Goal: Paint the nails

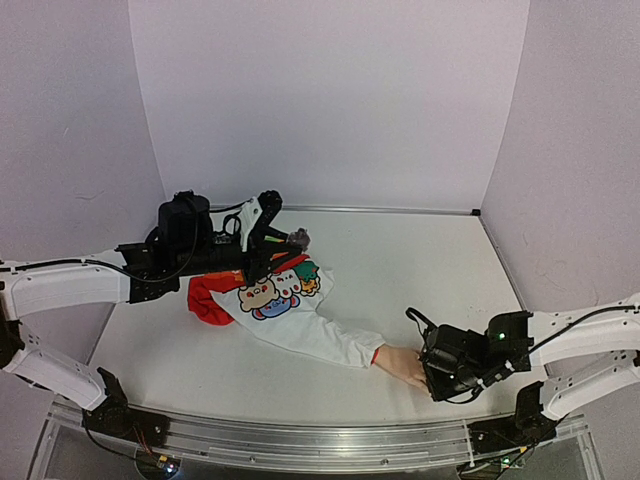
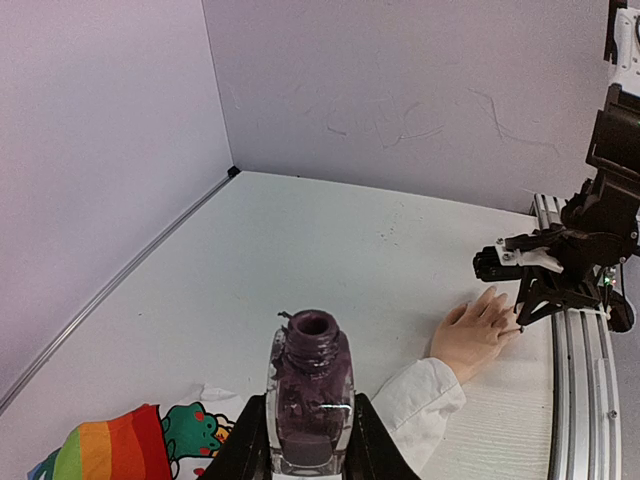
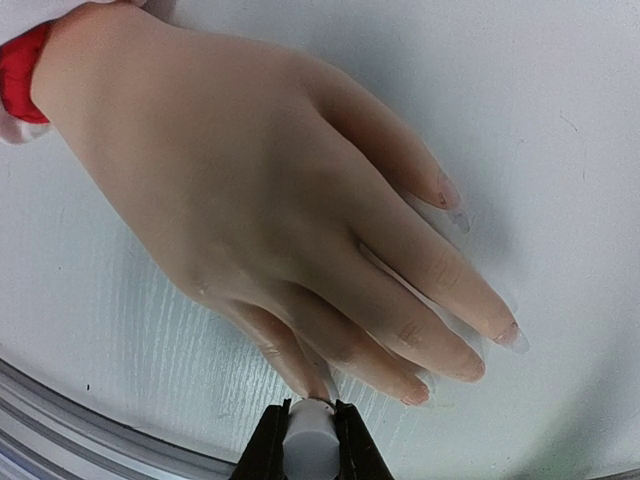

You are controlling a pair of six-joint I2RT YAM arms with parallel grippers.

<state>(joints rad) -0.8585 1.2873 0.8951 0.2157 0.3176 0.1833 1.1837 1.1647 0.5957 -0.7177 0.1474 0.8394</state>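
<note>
White tabletop (image 1: 420, 260): cartoon-animal shirt (image 1: 280, 290), mannequin hand (image 3: 230, 180), nails (image 3: 512, 338), purple bottle (image 2: 310, 400), white cap (image 3: 310, 445)

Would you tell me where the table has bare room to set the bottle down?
Widest: the table's back right, between the rear wall and the white sleeve. Next, the near-left strip between shirt and front rail. Crowded: around the mannequin hand, where the right claw holds a white cap, and by the left claw with the bottle.
</note>
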